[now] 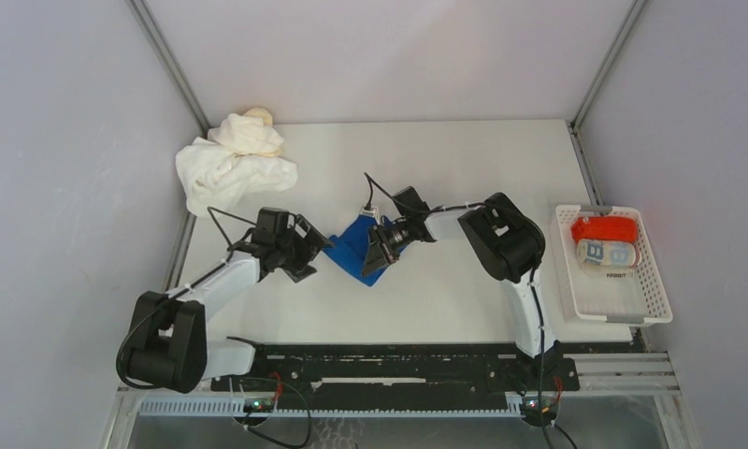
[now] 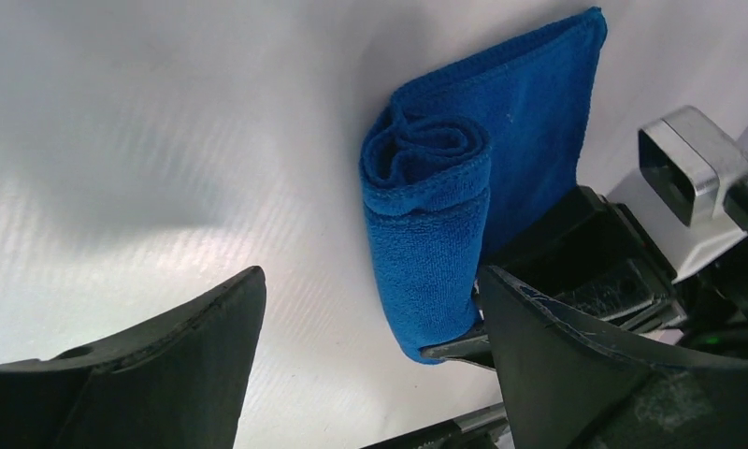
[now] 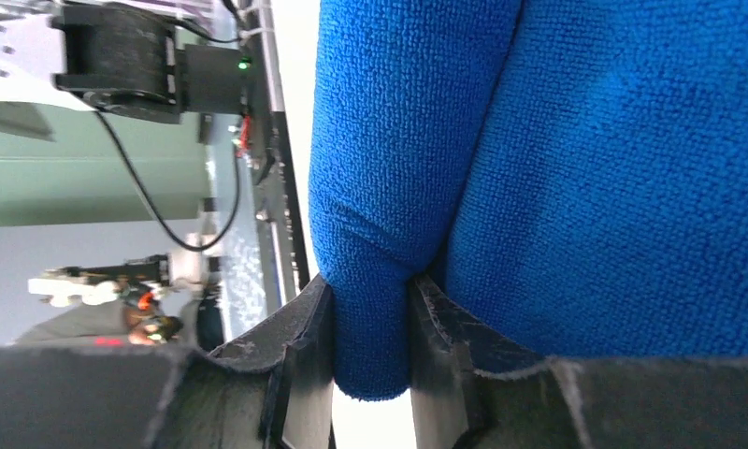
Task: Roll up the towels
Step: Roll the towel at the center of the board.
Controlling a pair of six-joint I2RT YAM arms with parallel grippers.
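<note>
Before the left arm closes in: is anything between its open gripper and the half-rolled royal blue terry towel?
Nothing visible: only bare white table separates left gripper and blue towel. The right gripper pinches its end.

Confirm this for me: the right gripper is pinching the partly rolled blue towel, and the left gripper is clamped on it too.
Not quite. The right gripper does pinch the partly rolled blue towel, but the left gripper is not clamped on it. The left wrist view shows it standing wide open at the roll.

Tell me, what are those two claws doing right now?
Right claw shut on blue towel, partly rolled. Left claw open alongside. Nothing blocking.
</note>
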